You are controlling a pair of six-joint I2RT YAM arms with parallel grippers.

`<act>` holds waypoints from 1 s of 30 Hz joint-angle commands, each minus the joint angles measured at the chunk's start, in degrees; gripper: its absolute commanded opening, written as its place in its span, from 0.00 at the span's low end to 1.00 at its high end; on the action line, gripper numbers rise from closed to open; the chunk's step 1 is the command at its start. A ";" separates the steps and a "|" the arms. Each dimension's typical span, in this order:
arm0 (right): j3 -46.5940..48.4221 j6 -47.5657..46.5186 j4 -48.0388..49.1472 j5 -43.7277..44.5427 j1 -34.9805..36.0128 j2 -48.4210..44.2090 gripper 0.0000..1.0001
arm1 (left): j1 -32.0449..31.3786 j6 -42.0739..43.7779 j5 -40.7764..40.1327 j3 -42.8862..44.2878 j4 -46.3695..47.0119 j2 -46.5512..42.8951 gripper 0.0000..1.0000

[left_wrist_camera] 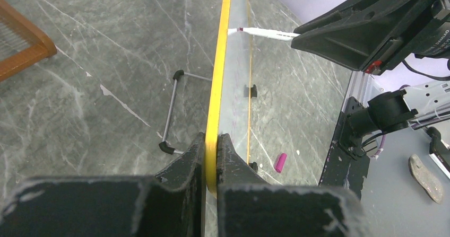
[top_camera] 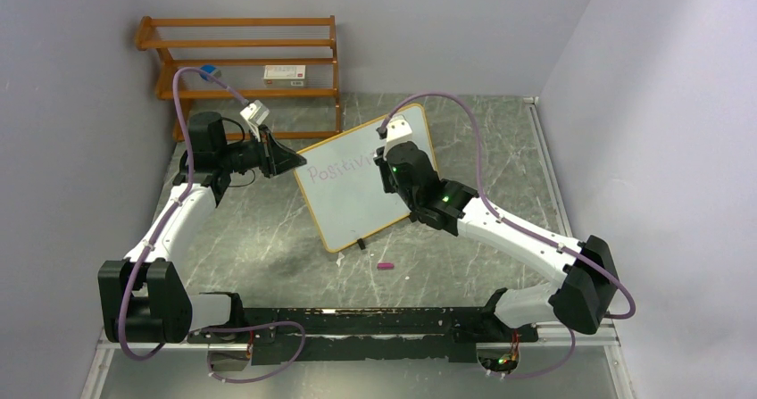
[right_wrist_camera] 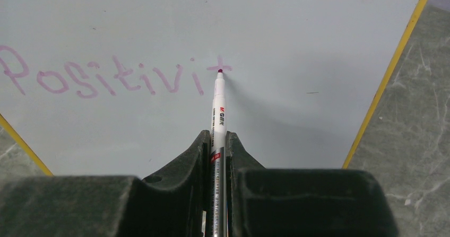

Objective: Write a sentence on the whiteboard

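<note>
The whiteboard (top_camera: 348,194) stands tilted on the floor, its yellow frame (left_wrist_camera: 217,78) seen edge-on in the left wrist view. My left gripper (top_camera: 287,160) is shut on the board's left edge (left_wrist_camera: 211,157). My right gripper (right_wrist_camera: 216,141) is shut on a white marker (right_wrist_camera: 218,107), whose purple tip touches the board. The sentence (right_wrist_camera: 106,78) reads "Positivi" in purple, with a small cross stroke at the marker tip. In the top view the right gripper (top_camera: 393,162) hides the end of the writing (top_camera: 339,165).
A pink marker cap (top_camera: 386,265) lies on the grey marbled floor in front of the board, also in the left wrist view as the cap (left_wrist_camera: 279,163). A wooden shelf (top_camera: 245,60) with a small box stands at the back left. The board's wire stand (left_wrist_camera: 172,112) juts behind it.
</note>
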 commanded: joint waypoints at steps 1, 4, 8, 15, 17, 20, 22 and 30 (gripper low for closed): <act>0.18 0.86 -1.86 -1.49 -0.28 -0.09 0.00 | -0.61 4.83 -1.77 0.63 -1.65 0.83 0.05; -0.07 1.20 -2.45 -1.82 -0.27 -0.03 0.00 | -0.62 4.91 -1.79 0.51 -1.64 0.84 0.05; -0.44 1.31 -2.86 -1.72 -0.31 -0.25 0.00 | -0.61 4.91 -1.84 0.50 -1.69 0.83 0.05; -0.94 1.18 -3.65 -0.58 -0.28 -0.72 0.00 | -0.61 4.98 -1.98 0.50 -1.78 0.92 0.05; -0.96 1.06 -3.97 -0.41 -0.27 -0.88 0.00 | -0.64 4.90 -1.97 0.51 -1.62 0.92 0.05; -1.18 0.87 -4.14 -0.20 -0.32 -1.12 0.00 | -0.61 4.98 -1.98 0.55 -1.75 1.01 0.05; -1.14 0.82 -4.26 -0.18 -0.27 -1.24 0.00 | -0.61 4.96 -2.04 0.49 -1.74 1.01 0.05; -1.38 0.61 -3.13 1.91 -0.28 -1.41 0.00 | -0.62 5.06 -2.04 0.47 -1.78 0.92 0.05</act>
